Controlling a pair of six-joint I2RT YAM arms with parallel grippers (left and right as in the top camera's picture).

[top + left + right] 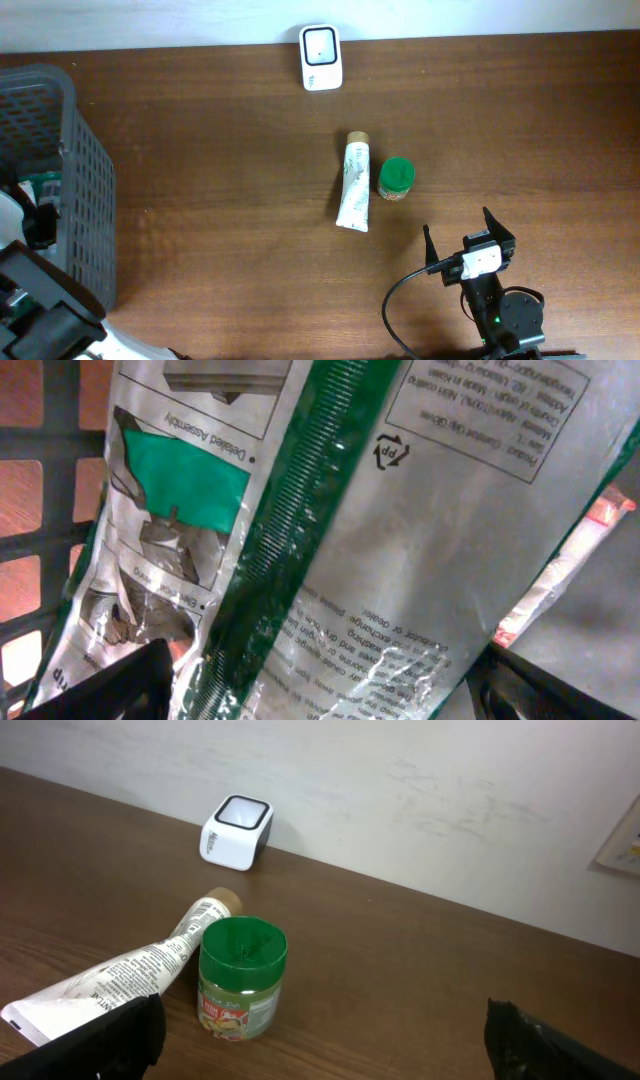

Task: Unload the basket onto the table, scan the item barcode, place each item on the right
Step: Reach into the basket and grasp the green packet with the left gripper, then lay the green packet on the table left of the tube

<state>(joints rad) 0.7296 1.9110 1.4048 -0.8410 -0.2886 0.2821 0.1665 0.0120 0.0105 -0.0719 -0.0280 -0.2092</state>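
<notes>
Shiny green packet (400,560) in the basket (90,190), right under the left hand (335,682)
Its long side slants across that hand, which is spread wide and holds nothing; the right hand (457,222), wide too, is far across the table (220,150); the scanner (321,57) stands at the back.

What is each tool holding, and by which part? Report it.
Right tool holds nothing; its jaws are open. Left tool straddles a green-and-silver packet; it does not grip it yet.
</notes>
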